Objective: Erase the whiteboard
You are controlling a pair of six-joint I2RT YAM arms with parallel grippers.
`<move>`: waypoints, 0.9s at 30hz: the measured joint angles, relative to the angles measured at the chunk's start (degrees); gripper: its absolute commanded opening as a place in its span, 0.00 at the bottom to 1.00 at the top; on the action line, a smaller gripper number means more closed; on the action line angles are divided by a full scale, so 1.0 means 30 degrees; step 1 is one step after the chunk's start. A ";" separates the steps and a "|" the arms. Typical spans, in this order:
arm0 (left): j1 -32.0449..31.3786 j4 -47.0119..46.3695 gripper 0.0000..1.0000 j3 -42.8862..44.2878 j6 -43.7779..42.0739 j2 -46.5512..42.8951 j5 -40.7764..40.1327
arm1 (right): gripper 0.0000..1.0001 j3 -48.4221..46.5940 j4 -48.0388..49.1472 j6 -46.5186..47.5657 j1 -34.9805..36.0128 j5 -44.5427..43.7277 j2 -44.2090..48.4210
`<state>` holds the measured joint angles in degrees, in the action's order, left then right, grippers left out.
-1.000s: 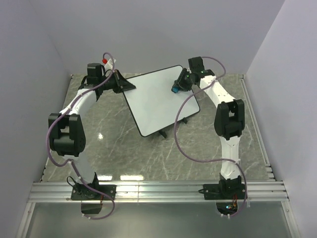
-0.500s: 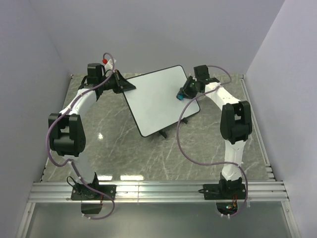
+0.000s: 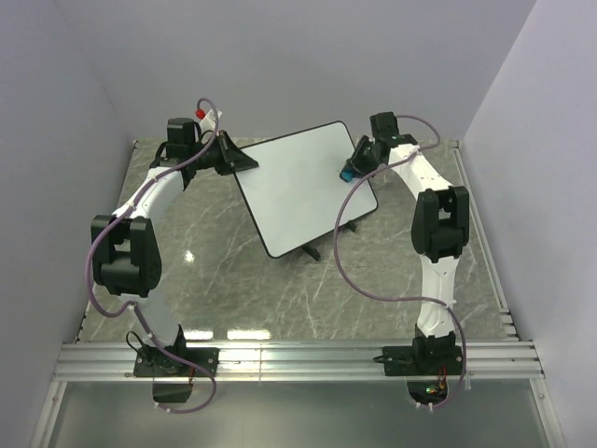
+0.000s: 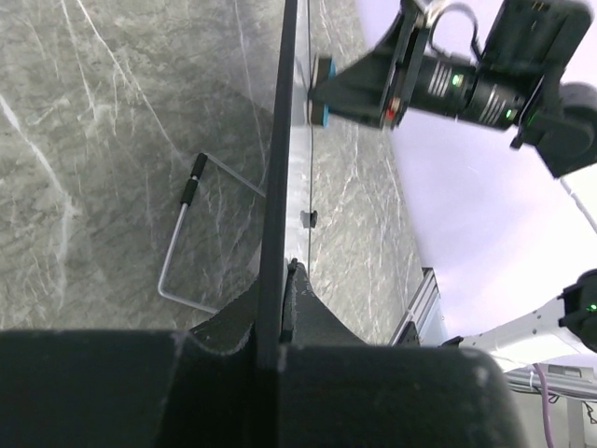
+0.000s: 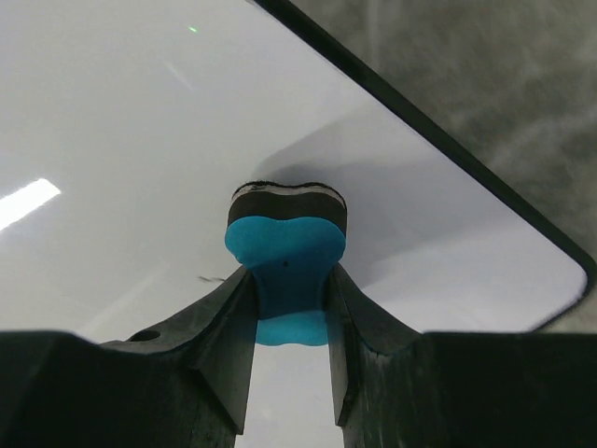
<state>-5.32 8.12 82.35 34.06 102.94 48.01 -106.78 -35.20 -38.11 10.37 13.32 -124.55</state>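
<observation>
The whiteboard stands tilted on its black wire legs in the middle of the marble table, and its face looks blank from above. My left gripper is shut on the board's left edge; in the left wrist view the black frame runs straight into the closed jaws of the left gripper. My right gripper is shut on a blue eraser whose dark felt presses on the whiteboard near its right corner. A tiny dark mark lies left of the eraser.
A red plug sits on the cable at my left arm's wrist. A wire stand leg rests on the marble under the board. Aluminium rails run along the near edge, and walls close in on three sides.
My right gripper has slid the eraser rightward across the board toward its right edge. The left gripper has kept its hold on the board's edge.
</observation>
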 measured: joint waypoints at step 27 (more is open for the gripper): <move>-0.0248 0.0539 0.00 0.0000 -0.0211 -0.0386 -0.0459 | 0.00 0.2929 0.2229 -0.1537 -0.0444 0.1056 0.1209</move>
<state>-6.07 9.74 82.35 33.43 101.78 46.63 -98.00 -28.51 -42.72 9.04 16.49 -120.92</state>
